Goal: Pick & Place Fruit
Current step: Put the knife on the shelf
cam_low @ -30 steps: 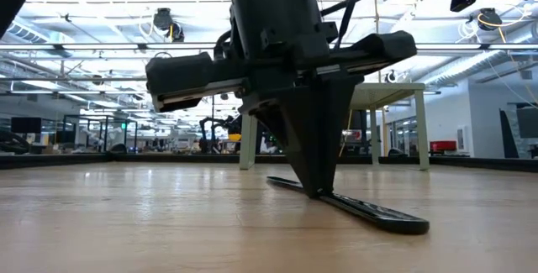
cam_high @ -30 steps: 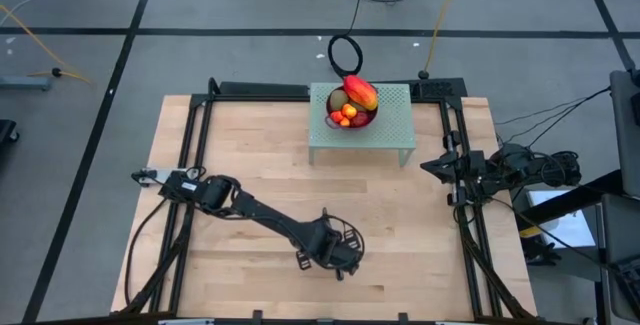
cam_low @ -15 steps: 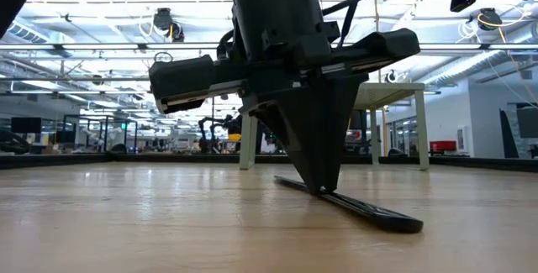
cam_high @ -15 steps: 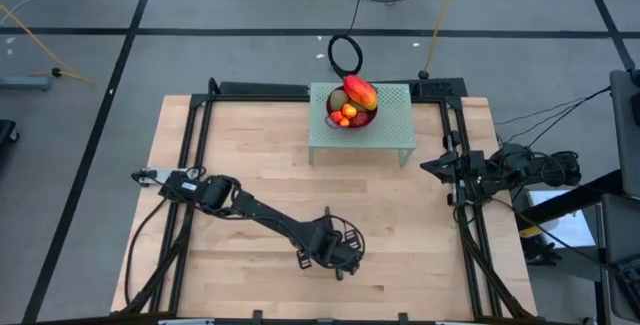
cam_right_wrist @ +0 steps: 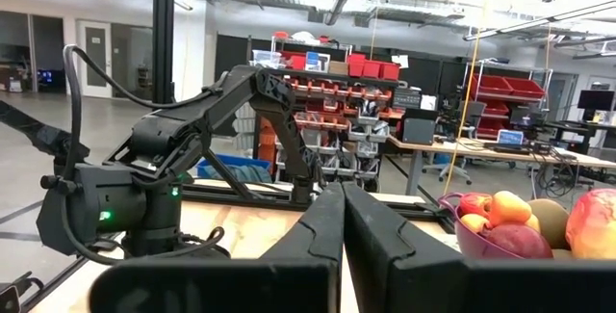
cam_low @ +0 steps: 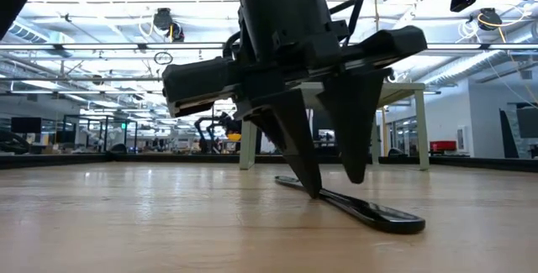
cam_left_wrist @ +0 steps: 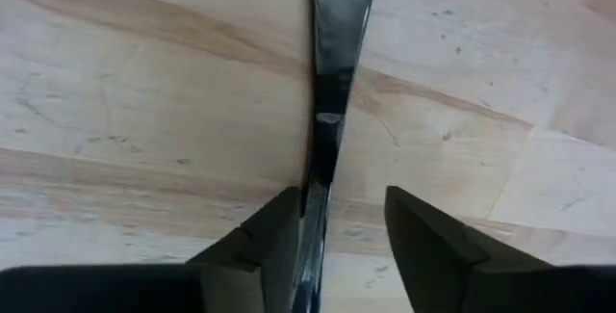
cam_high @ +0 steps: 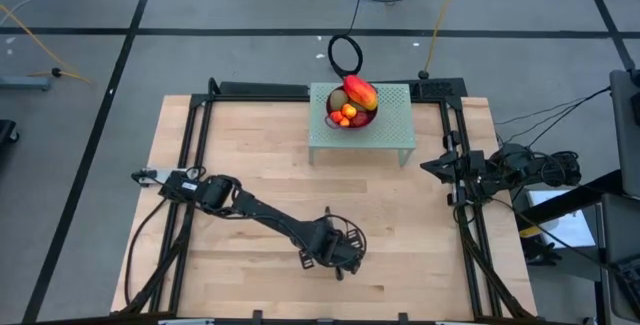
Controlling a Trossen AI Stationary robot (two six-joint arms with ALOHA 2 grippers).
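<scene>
The fruit, a red-yellow mango, a kiwi and small orange-red pieces, sits in a purple bowl on a green perforated stand at the table's far side. The bowl also shows in the right wrist view. My left gripper stands open at the table's near middle, pointing steeply down over a long dark knife that lies flat on the wood. The knife runs between the fingers, close along one of them. My right gripper waits shut at the right edge. My left gripper is open astride the knife, fingers pointing down and the knife running lengthwise between them. One fingertip stands right at the knife's thin part; I cannot tell whether it touches. The other finger is clear of it.
The stand's legs rise at the far side of the table. Black frame rails run along the table's left, right and far edges. Bare wood lies between my left arm and the stand.
My left gripper has opened where it stood and let go of the knife. The knife lies flat on the table as before.
</scene>
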